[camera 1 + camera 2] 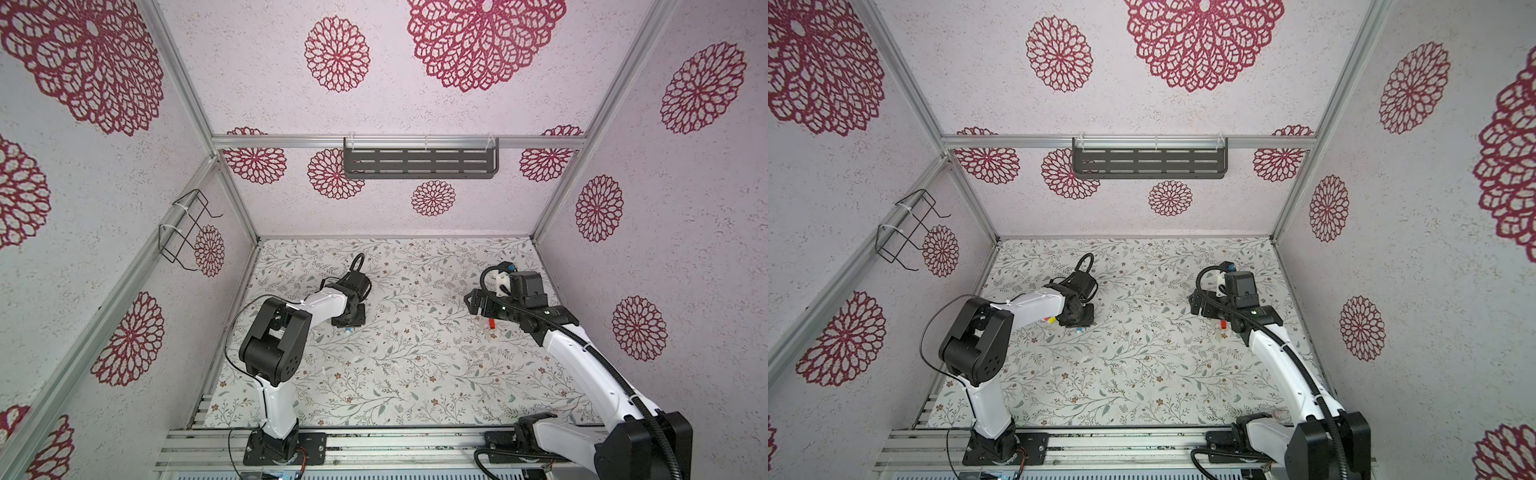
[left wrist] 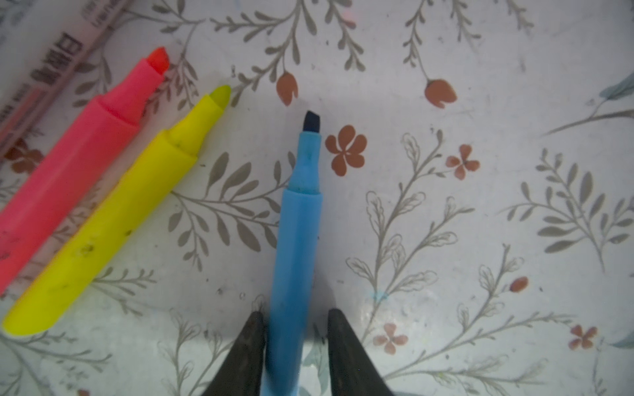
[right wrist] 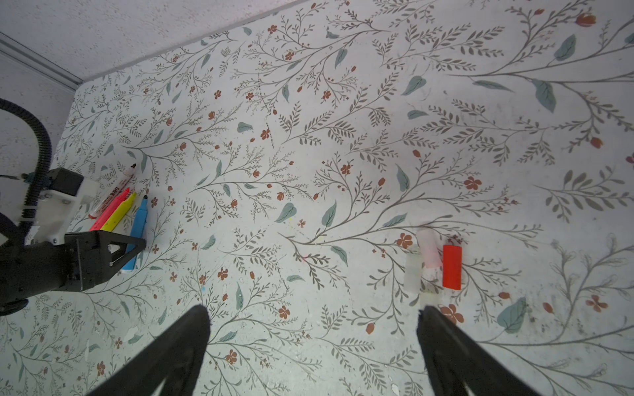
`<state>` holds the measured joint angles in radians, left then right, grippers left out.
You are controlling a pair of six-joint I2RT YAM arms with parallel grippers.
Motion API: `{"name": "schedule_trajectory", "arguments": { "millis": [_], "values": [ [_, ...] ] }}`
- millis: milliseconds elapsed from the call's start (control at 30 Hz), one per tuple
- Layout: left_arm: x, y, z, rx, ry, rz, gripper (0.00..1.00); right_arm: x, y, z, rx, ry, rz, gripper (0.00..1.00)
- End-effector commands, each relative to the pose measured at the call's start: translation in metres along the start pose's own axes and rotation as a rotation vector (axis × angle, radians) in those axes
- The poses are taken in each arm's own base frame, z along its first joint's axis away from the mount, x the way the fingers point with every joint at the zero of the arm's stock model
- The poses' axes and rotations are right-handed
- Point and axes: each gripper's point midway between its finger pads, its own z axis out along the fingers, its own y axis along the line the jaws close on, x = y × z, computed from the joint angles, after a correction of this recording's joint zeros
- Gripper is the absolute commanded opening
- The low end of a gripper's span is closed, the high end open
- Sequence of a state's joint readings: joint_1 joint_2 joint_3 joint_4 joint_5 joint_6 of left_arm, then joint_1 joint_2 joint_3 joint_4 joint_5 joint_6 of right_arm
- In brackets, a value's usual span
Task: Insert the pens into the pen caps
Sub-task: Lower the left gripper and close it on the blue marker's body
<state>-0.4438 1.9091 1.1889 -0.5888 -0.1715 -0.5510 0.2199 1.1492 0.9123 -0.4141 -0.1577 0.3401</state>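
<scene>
In both top views the left arm [image 1: 324, 303] hides most of the pens, at nine o'clock on the mat [image 1: 395, 399]. An end of the blue pen [image 1: 347, 331] peeps out, and in the top right view bits of the yellow and pink pens too. The left wrist view shows all four: white pen [image 2: 51, 58], pink pen [image 2: 61, 178] and yellow pen [image 2: 120, 219] side by side, blue just beside them. The left gripper [image 2: 295, 312] straddles the blue pen, one finger touching and the other a sliver off, so it is not clamped.

The right gripper [image 3: 312, 343], jaws spread wide, hangs near the caps at three o'clock: red cap [image 3: 451, 267], pink cap [image 3: 429, 248], clear cap [image 3: 412, 271]. Broad mat separates pens from caps, and the caps sit well in from the right edge.

pens [image 3: 118, 212]: side by side, table [image 3: 308, 137] left | pen caps [image 3: 429, 253]: clustered, table right
</scene>
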Motion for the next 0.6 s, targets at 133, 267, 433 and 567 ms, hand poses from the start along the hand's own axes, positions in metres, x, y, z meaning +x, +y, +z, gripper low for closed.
{"name": "schedule_trajectory", "arguments": {
  "millis": [133, 267, 433, 567],
  "values": [
    [0.004, -0.003, -0.001, 0.019, -0.008, 0.042, 0.24, -0.007, 0.003, -0.011, 0.003, -0.039, -0.019, 0.98],
    [0.004, -0.008, -0.006, 0.051, -0.012, 0.060, 0.18, -0.006, 0.003, -0.010, 0.000, -0.038, -0.014, 0.97],
    [0.003, -0.015, -0.015, 0.098, -0.047, 0.070, 0.16, -0.006, 0.003, -0.011, 0.004, -0.031, -0.011, 0.97],
    [0.001, -0.027, -0.030, 0.162, -0.094, 0.091, 0.13, -0.007, 0.004, -0.012, -0.002, -0.036, -0.004, 0.97]
  ]
}}
